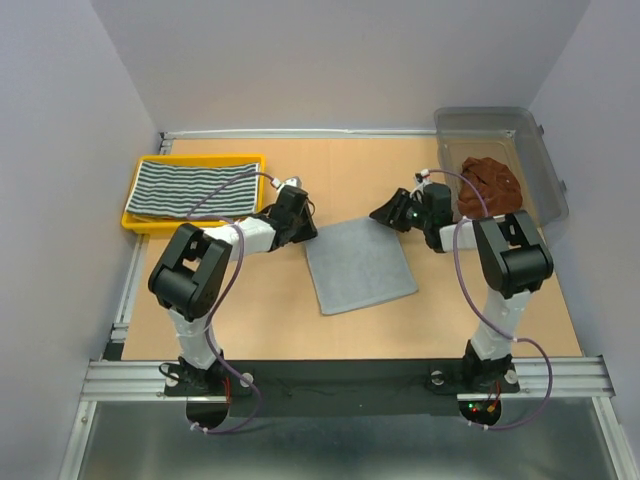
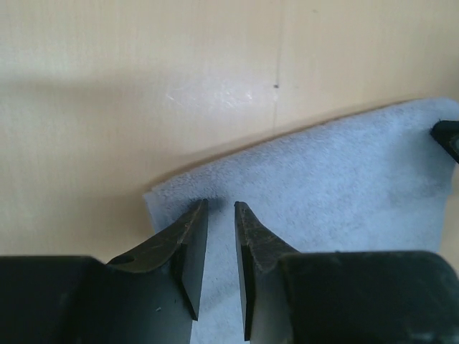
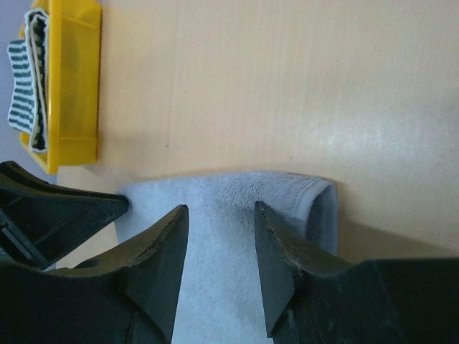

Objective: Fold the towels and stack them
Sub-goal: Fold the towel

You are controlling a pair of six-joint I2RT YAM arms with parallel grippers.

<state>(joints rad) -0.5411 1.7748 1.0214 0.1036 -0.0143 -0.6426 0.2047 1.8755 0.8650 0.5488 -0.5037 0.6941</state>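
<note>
We see the grey towel [image 1: 360, 265] flat at mid-table. Our left gripper [image 2: 221, 204] hangs over its 11 o'clock corner, jaws narrowly parted and empty. Our right gripper [image 3: 219, 206] is over the 1 o'clock corner, jaws apart and empty. Farther off, the striped towel [image 1: 190, 188] fills the yellow tray [image 1: 130, 215] at 10 o'clock, and the rust-brown towel [image 1: 490, 185] sits in the clear bin [image 1: 545, 170] at 2 o'clock.

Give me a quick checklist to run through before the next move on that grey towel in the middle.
1. Grey towel lies flat, not bunched: ok.
2. Left jaws over its far left corner: ok.
3. Right jaws over its far right corner: ok.
4. Both pairs of jaws apart, no cloth between them: ok.
5. Jaw tips actually touching the cloth: cannot tell.
6. Striped towel in the yellow tray and brown towel in the clear bin, out of the way: ok.
</note>
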